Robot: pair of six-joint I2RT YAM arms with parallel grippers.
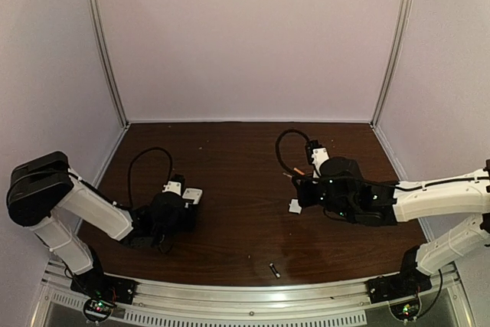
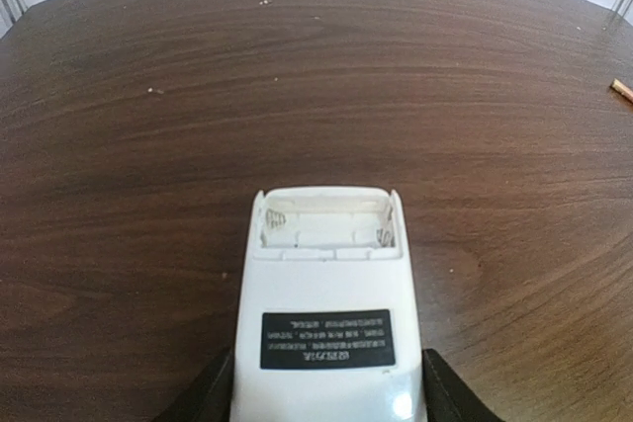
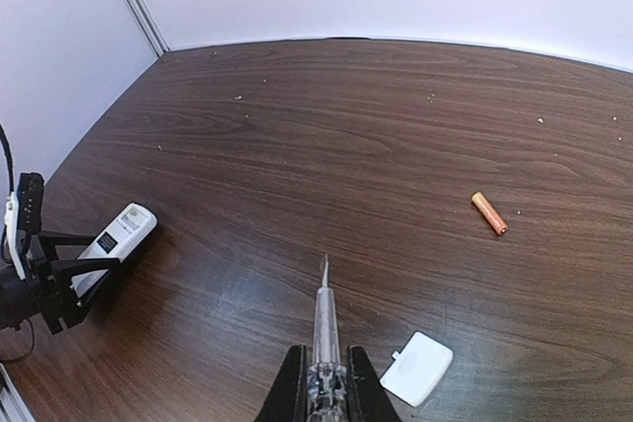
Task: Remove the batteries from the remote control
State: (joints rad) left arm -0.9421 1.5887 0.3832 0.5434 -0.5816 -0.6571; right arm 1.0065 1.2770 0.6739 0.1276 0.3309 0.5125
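The white plastic remote control point(image 2: 321, 313) lies back-side up on the dark wood-grain counter point(image 2: 138, 205), at its left side. Its long axis runs straight out from the left hand point(image 2: 326, 407), which is clamped on its two long edges, with the opened end pointing toward the far wall. A black label crosses the smooth shell, and the rectangular battery compartment point(image 2: 324, 226) sits empty, with coil springs showing at its corners. The orange-red battery point(image 3: 489, 212), a short cylinder, rests at a slant on the bare counter ahead of the right hand point(image 3: 326, 387), whose fingers are closed on a screwdriver point(image 3: 324, 328) with a clear handle and thin metal tip. A flat white square cover point(image 3: 416, 368) lies just beside it. The dark battery point(image 1: 274, 269) lies near the counter's front edge.
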